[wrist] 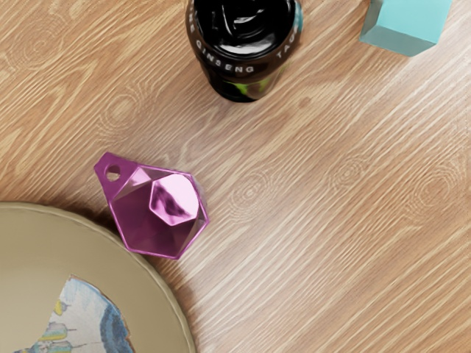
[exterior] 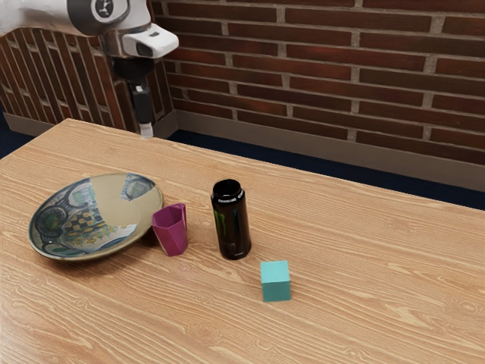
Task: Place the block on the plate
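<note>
The turquoise block sits flat on the wooden table, over toward the exterior view's right, and that's where the job starts, with the reach and the grasp. I'd bring the hand across high, line it up square with two opposite faces and come straight down; a skewed approach could twist or nudge so small a cube.

Just beside the block stands the black bottle, upright and much taller, the thing I'd worry about most. I'd choose the pair of faces that keeps the gripper off it, since a brush on the way down could tip it.

Past the bottle is the purple mug, hard by the rim of the wide patterned plate; whether they touch, I can't tell. Once gripped, the block wants lifting well above bottle and mug, then setting down gently toward the plate's middle, away from its sloping side.

The gripper hangs above the table, well apart from the block. Whether it's released or clenched, I can't tell from here.
</note>
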Available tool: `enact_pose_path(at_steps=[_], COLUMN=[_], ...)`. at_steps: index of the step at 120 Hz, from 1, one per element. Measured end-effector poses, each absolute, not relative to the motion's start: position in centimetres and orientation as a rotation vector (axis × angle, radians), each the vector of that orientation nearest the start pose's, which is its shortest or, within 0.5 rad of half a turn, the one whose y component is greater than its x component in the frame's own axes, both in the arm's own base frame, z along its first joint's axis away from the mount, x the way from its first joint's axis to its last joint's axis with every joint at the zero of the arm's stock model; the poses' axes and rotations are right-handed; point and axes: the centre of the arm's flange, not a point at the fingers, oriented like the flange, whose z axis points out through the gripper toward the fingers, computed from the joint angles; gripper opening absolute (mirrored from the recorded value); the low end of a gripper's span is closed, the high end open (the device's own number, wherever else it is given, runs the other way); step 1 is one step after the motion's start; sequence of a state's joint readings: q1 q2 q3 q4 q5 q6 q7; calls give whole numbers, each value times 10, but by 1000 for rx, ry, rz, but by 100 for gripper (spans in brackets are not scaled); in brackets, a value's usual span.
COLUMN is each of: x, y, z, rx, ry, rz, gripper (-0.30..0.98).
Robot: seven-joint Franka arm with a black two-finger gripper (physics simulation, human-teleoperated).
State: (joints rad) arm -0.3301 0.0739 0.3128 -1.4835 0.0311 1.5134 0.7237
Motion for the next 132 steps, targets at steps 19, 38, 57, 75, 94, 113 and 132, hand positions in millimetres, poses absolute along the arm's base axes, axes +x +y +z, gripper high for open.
enact_pose_path(at_steps=[19, 38, 57, 75, 94, 113, 132], x=[568, 564, 559, 556, 565, 589, 602], y=[-47, -80, -128, -165, -206, -223, -236], z=[621, 615, 607, 600, 562, 499, 454], rx=[-2857, -2821, -2762, -2717, -2678, -2695, -2704], ry=[1223, 1301, 1415, 1497, 1571, 1581, 1592], rz=[89, 105, 98, 87, 129, 207, 247], gripper=[69, 69, 69, 69, 69, 69, 69])
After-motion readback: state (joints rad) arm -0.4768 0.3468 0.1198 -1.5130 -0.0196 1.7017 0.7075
